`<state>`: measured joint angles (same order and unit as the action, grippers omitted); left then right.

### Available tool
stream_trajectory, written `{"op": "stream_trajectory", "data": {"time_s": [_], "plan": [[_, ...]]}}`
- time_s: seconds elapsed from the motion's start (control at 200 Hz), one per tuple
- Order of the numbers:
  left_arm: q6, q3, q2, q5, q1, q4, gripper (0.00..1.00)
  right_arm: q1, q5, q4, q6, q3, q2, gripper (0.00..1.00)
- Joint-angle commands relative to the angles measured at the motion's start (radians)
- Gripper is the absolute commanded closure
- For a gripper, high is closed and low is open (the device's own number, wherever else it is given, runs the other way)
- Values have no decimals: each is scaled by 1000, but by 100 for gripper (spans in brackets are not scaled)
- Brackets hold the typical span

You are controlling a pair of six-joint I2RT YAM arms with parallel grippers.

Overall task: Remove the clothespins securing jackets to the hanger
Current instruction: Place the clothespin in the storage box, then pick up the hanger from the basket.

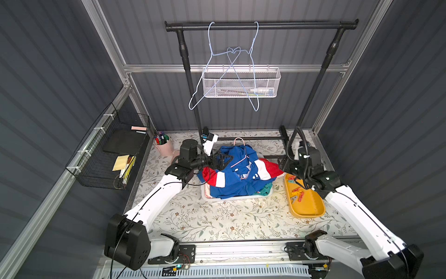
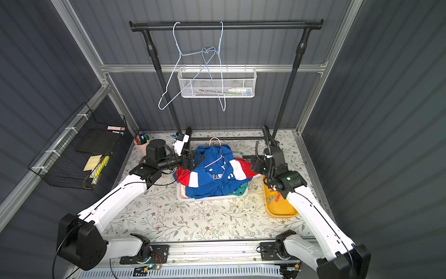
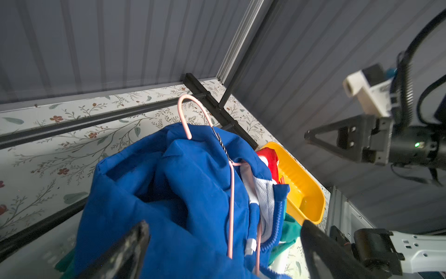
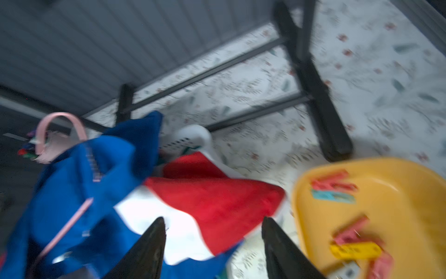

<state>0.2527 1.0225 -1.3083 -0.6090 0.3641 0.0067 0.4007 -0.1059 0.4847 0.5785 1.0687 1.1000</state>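
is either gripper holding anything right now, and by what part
Nothing is held. The left gripper stands wide open over the blue jacket and pink hanger. The right gripper is open, with nothing between its jaws.

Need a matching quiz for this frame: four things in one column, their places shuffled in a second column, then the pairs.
Things
1. pale blue hangers
2. pink hanger
3. clothespins
4. markers

Places
A. in the yellow tray
B. in the pink cup
C. hanging on the black rail
D. lying on the red-white-blue jacket

Pairs: 1-C, 2-D, 3-A, 4-B
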Motion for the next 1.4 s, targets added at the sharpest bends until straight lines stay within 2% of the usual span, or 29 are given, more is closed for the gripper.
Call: {"op": "stream_trajectory", "data": {"time_s": [0.0,0.19,0.285,0.39,0.545,0.885,1.01,1.196,1.326,1.396], "plan": [[-6,-45,31,-7,7,-38,1,97,-14,-72,-128,145,139,33],[69,-107,32,-21,7,25,1,143,129,-107,-172,381,409,36],[91,-124,35,-19,6,53,1,146,193,-119,-170,449,501,40],[91,-127,29,-14,7,56,1,153,219,-115,-175,494,569,39],[89,-136,14,-15,7,67,1,175,246,-118,-192,519,615,40],[83,-141,0,-21,7,69,1,178,228,-70,-177,544,661,57],[80,-138,-2,-20,7,67,1,176,187,-43,-180,552,670,60],[78,-141,0,-17,6,65,1,175,226,-51,-188,558,678,76],[26,-96,3,-18,7,47,1,169,229,-43,-192,566,652,100],[-15,-29,13,16,6,12,1,167,232,-41,-202,566,627,100]]}}
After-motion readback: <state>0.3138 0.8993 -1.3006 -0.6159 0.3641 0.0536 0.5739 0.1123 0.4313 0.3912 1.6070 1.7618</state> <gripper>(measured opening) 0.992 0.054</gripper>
